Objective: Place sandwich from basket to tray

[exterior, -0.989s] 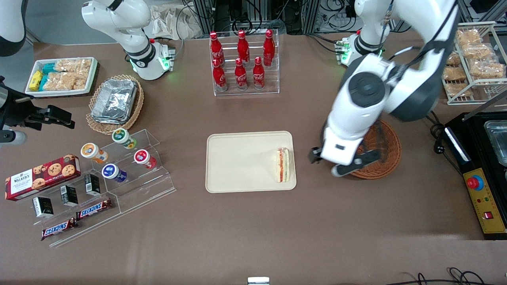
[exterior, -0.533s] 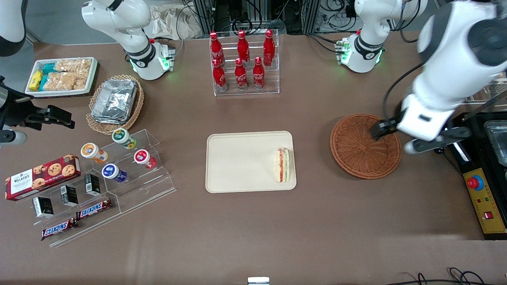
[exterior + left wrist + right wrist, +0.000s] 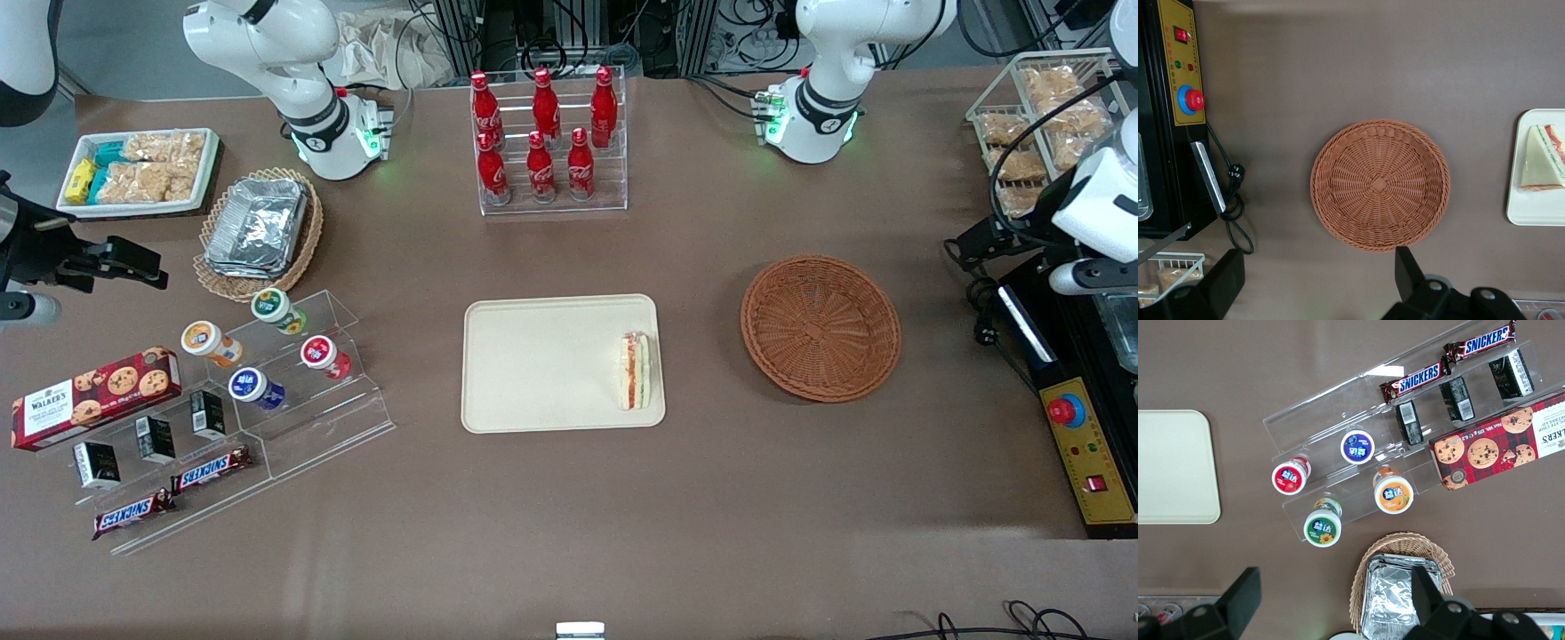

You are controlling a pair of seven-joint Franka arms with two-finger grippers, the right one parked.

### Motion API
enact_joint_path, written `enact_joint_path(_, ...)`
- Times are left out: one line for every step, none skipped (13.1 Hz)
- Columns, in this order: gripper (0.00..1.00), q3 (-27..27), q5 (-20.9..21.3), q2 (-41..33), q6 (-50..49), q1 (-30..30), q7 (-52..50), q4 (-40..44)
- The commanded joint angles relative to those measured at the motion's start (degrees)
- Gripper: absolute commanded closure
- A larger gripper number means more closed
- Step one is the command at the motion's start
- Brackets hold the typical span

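1. The gripper (image 3: 1318,283) hangs high at the working arm's end of the table, fingers spread wide with nothing between them.
2. Below it, bare brown table surrounds the basket (image 3: 821,327) on all sides.
3. The black control box (image 3: 1080,427) and its cable (image 3: 982,311) crowd the table edge near the basket.
4. An open strip of table separates the basket from the tray (image 3: 542,363).
5. The sandwich (image 3: 635,370) occupies the tray's edge nearest the basket.

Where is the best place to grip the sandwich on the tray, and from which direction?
The sandwich lies on the tray, filling edge up. Probably come straight down and pinch its two flat bread faces mid-length. The open gripper is away at the working arm's end, past the empty basket.
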Motion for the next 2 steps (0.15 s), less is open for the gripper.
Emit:
enact_joint_path(0.00, -2.02, -0.04, 1.93, -0.80, 0.27, 0.75, 2.11)
enact_joint_path(0.00, -2.03, -0.39, 1.93, -0.80, 0.36, 0.93, 1.85)
